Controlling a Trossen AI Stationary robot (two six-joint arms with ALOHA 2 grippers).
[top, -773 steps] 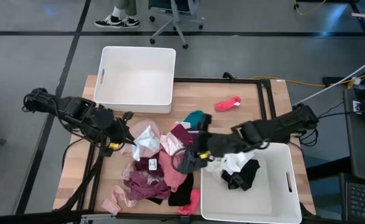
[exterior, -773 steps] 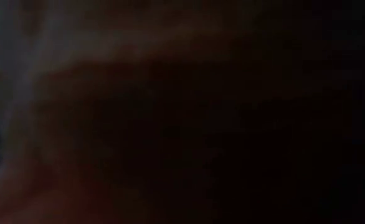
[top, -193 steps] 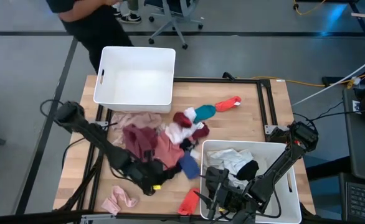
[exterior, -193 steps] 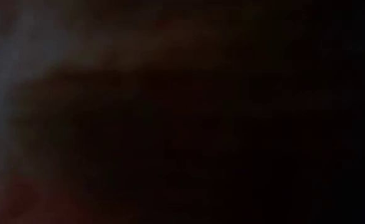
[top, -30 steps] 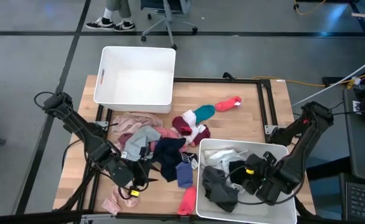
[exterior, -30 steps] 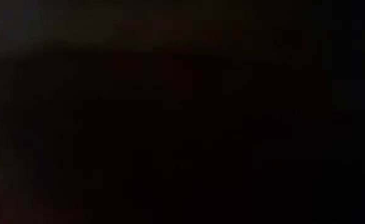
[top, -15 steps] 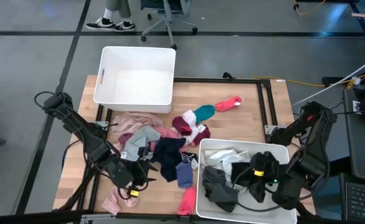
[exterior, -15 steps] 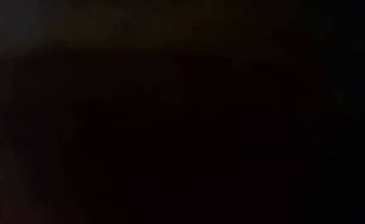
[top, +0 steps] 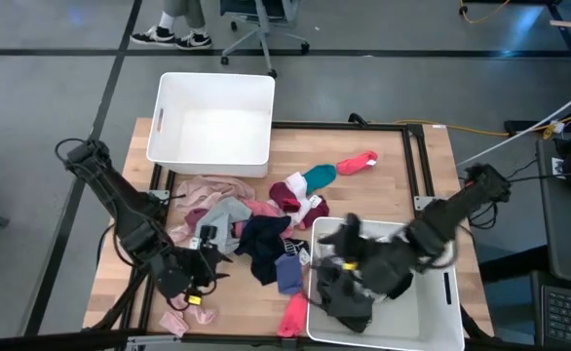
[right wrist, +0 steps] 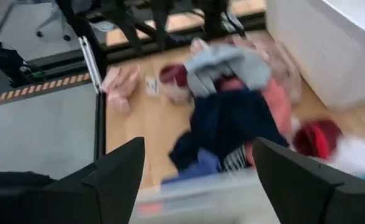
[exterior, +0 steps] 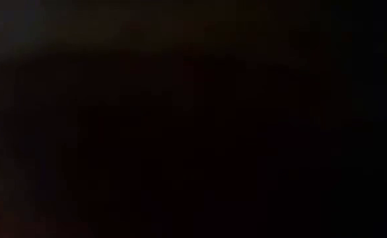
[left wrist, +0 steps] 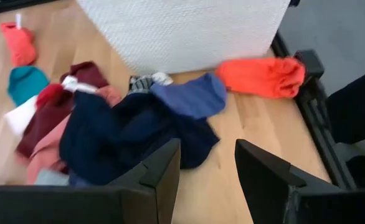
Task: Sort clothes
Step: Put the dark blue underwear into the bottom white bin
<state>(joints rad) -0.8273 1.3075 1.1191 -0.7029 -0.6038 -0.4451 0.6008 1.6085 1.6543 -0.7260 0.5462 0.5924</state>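
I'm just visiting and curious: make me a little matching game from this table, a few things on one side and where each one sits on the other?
Things:
1. dark grey garment
2. teal sock
3. orange-red sock
4. far white bin

Places:
A. on the wood at the table's near edge, beside the near bin
B. at the table's far left corner, nothing visible in it
C. inside the near white bin, under the right claw
D. on the wood past the pile, next to a pink-red sock

Pairs: 1-C, 2-D, 3-A, 4-B
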